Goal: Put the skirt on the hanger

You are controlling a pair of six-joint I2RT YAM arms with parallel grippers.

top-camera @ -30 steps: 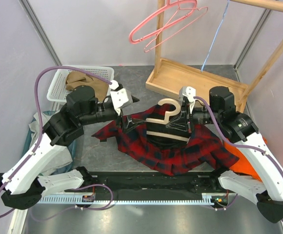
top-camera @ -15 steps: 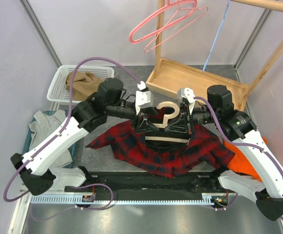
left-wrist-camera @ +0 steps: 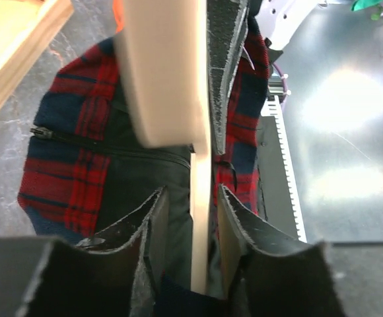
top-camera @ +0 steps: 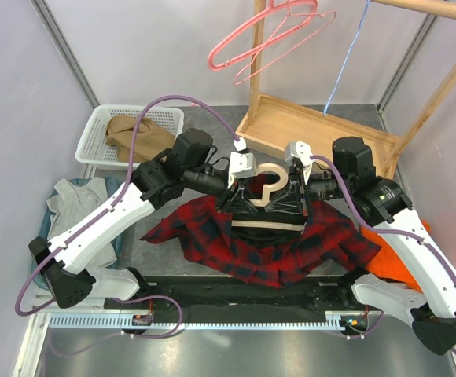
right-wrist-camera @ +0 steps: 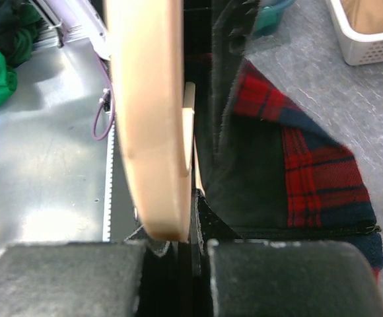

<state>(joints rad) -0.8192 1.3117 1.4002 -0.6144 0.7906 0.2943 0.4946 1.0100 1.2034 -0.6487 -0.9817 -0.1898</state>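
The tan-brown cloth (top-camera: 137, 133) lies bunched in a white basket (top-camera: 94, 129) at the back left, untouched. The pink hanger (top-camera: 267, 35) hangs from the rack at the top, far from both arms. In the middle, a thick pale wooden hanger (top-camera: 269, 174) stands over a red-black plaid skirt (top-camera: 212, 236). My left gripper (left-wrist-camera: 190, 191) straddles that hanger's thin bar (left-wrist-camera: 201, 218), open, with a gap showing beside the bar. From the other side, my right gripper (right-wrist-camera: 190, 228) is shut on the wooden hanger (right-wrist-camera: 148, 112).
A wooden rack with a tray base (top-camera: 291, 126) stands at the back right, and a thin light-blue hanger (top-camera: 346, 63) dangles from it. A grey garment (top-camera: 75, 200) lies at the left. Orange cloth (top-camera: 385, 263) shows under the right arm.
My left arm swung right from near the basket to the wooden hanger, and its jaws narrowed around the bar. The plaid skirt shifted slightly. The right arm stayed put.
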